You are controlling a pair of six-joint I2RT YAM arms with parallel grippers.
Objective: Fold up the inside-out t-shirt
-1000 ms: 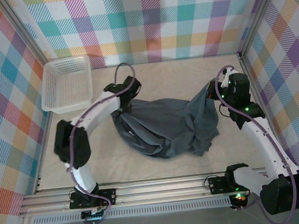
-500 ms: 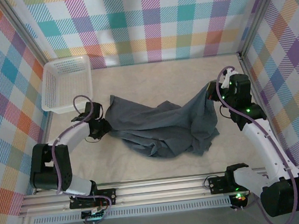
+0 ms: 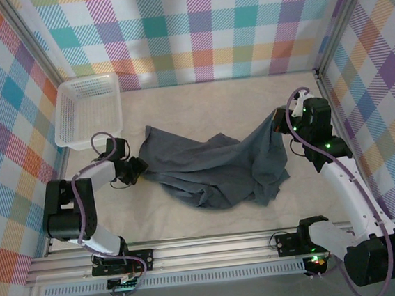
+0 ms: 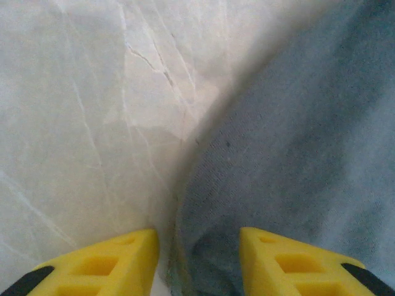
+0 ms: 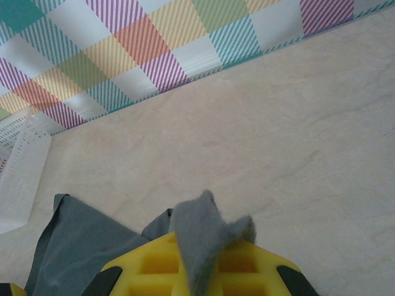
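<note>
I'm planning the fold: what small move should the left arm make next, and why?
Probably shut the left gripper: its fingers stand open with the edge of the t-shirt between them, while the right gripper pinches a fold.

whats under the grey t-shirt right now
The pale table shows all round the crumpled t-shirt, so it lies on that. Anything beneath its folds is covered. The left gripper stands open at its left edge; the right gripper is shut on its right end.
</note>
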